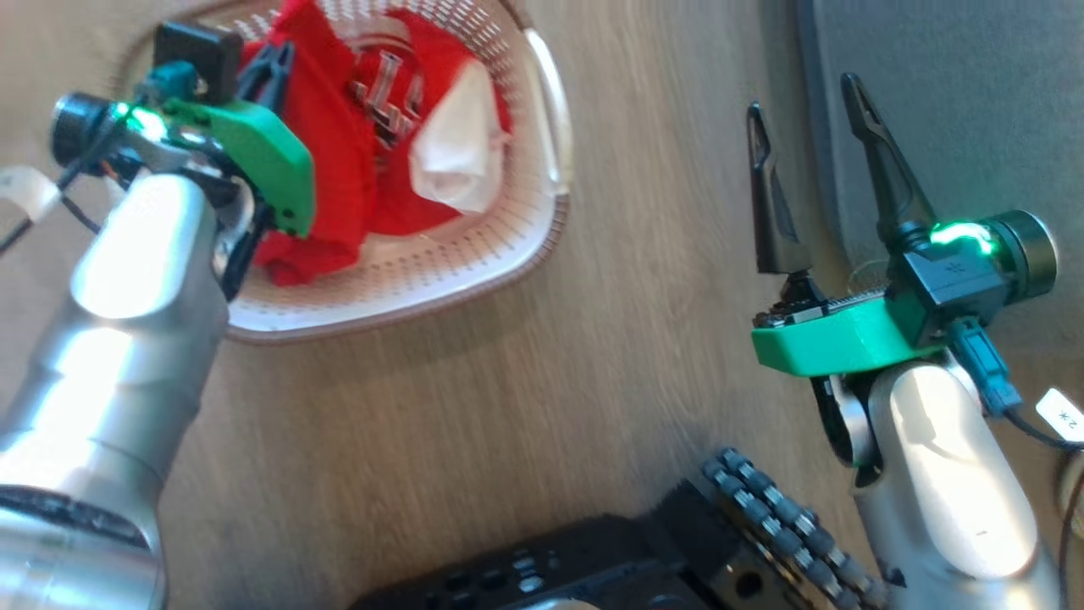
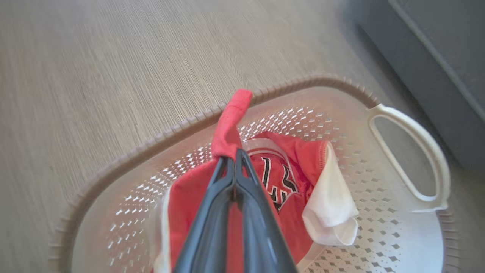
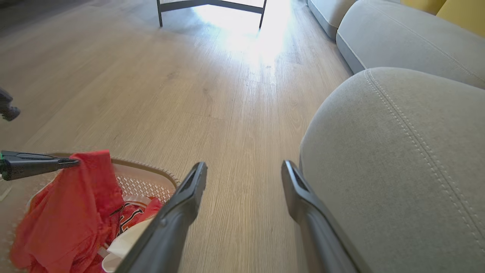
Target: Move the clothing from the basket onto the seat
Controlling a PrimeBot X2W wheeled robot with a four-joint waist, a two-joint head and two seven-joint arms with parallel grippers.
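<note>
In the upper left of the head view, the left end effector [image 1: 269, 72] reaches into the cream-white perforated plastic basket [image 1: 474, 271], its two long dark fingers pressed together on a fold of the bright red jersey-like clothing [image 1: 326, 152]. The left wrist view shows the grip closely: the left end effector [image 2: 235, 153] is closed with no gap between its tips, and a narrow strip of the clothing [image 2: 229, 125] sticks up past them toward the brown woven-look rim [image 2: 151, 142] of the basket. The rest of the red fabric lies heaped in the basket, with a printed emblem [image 2: 278, 182] facing up and a white panel [image 2: 329, 206] folded over to its right, near the white side handle [image 2: 435, 159]. The basket stands on the pale wood-look floor [image 1: 508, 424]. At the right of the head view the right end effector [image 1: 802, 97] is spread wide and holds nothing. Its fingers point up the frame, one seen against the floor and the other against the edge of the large grey fabric-upholstered seat [image 1: 965, 110]. In the right wrist view the right end effector [image 3: 244, 167] gapes over bare floor. The seat [image 3: 398, 163] with its line of pale stitching is just to the right, and the basket [image 3: 151, 176] with the pinched clothing [image 3: 72, 216] is at the lower left. Seat and basket are apart, with floor between them.
</note>
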